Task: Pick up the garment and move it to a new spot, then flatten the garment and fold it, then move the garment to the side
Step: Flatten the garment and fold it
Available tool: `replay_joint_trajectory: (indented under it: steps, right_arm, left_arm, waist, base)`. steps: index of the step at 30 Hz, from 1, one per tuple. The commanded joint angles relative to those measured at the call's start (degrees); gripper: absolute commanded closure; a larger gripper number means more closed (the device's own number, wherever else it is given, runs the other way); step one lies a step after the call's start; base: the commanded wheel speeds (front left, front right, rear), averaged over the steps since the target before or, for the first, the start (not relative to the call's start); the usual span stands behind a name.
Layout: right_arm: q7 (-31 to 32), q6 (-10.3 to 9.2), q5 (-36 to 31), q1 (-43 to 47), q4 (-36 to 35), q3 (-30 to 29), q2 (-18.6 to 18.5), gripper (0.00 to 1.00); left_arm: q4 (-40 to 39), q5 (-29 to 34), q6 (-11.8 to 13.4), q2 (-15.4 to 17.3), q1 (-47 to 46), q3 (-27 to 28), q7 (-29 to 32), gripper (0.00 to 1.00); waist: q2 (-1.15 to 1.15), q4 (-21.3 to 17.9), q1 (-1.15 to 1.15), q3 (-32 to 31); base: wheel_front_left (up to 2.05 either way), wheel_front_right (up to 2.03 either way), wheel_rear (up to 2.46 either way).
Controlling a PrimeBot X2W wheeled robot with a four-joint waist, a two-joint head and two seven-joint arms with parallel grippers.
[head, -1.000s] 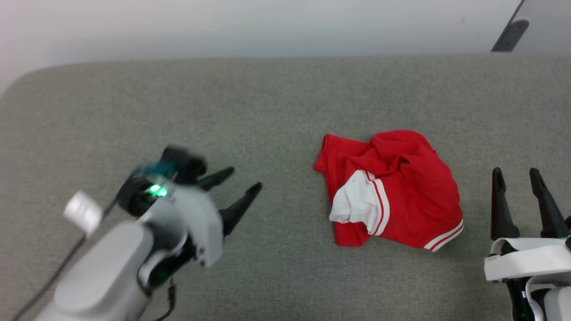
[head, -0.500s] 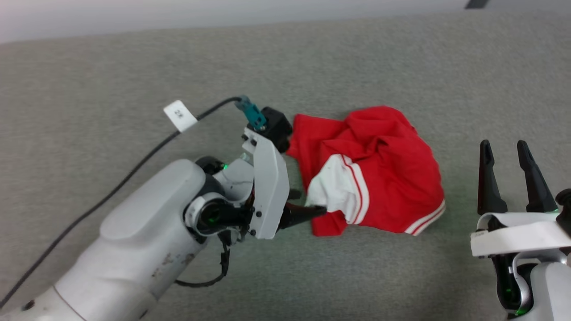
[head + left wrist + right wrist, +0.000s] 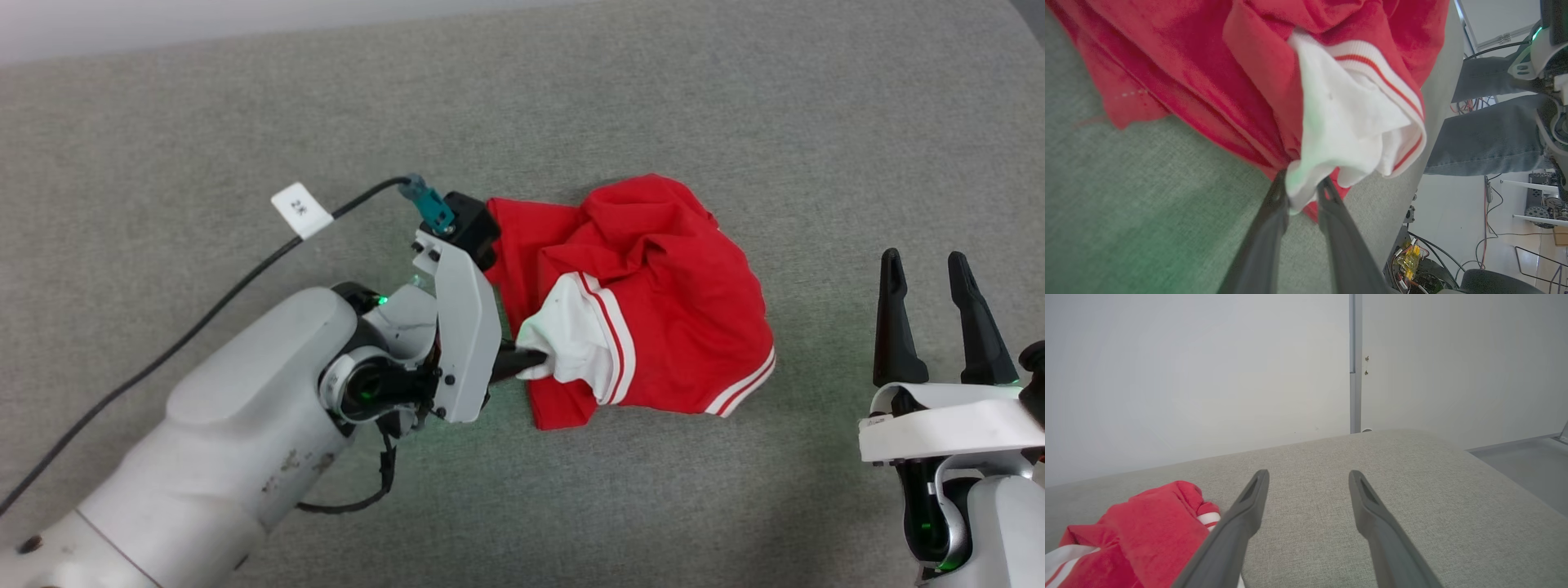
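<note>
The garment (image 3: 653, 294), a red shirt with a white sleeve and striped trim, lies crumpled on the grey cloth-covered table (image 3: 571, 98). My left gripper (image 3: 531, 361) reaches in from the left and is shut on the white sleeve's edge (image 3: 1306, 179); in the left wrist view the two dark fingers (image 3: 1265, 228) pinch that white fabric between them. My right gripper (image 3: 931, 269) stands open at the lower right, apart from the shirt, with nothing between its fingers (image 3: 1241, 514). In the right wrist view the garment (image 3: 1139, 531) is at the lower left.
A black cable with a white tag (image 3: 300, 211) runs from the left wrist across the table. Past the table's edge in the left wrist view are a person's legs in grey trousers (image 3: 1486, 139) and floor cables. A pale wall (image 3: 1208, 367) backs the table.
The left gripper has come from the table's left to the garment and shut on the white sleeve. The head camera has tilted, shifting the scene. The right gripper stays open.
</note>
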Motion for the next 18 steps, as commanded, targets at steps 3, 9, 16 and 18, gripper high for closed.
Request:
replay_joint_trajectory:
  steps: [3, 9, 16, 18]
  right_arm:
    - [-0.03, -0.08, -0.27, 0.28, 0.10, -0.08, 0.16, 0.00]
    - [-0.03, -0.08, -1.00, 1.00, -0.13, -0.73, -0.16, 0.00]
    - [-0.03, -0.08, -1.07, 1.45, -0.12, 0.34, -0.67, 0.00]
    - [-0.03, -0.08, -1.09, 1.49, -0.17, 0.53, -0.78, 0.00]
  left_arm:
    - [0.09, 0.36, 0.07, 0.62, -1.78, -1.08, -0.89, 1.00]
    - [-0.17, 1.37, 0.08, 6.96, -4.54, -0.79, -3.04, 1.00]
    - [0.78, 4.42, 0.24, 17.24, -5.23, -1.02, -3.02, 1.00]
    - [1.66, 6.56, 0.62, 19.70, -4.96, -1.75, -3.30, 1.00]
  waist:
    - [0.00, 1.31, 0.00, -0.84]
    - [0.00, 4.06, 0.00, -2.22]
    - [0.00, 6.46, 0.00, -3.29]
    - [0.00, 6.70, 0.00, -3.31]
  base:
    - [0.00, 0.00, 0.00]
    - [0.00, 0.00, 0.00]
    - [0.00, 0.00, 0.00]
    - [0.00, 0.00, 0.00]
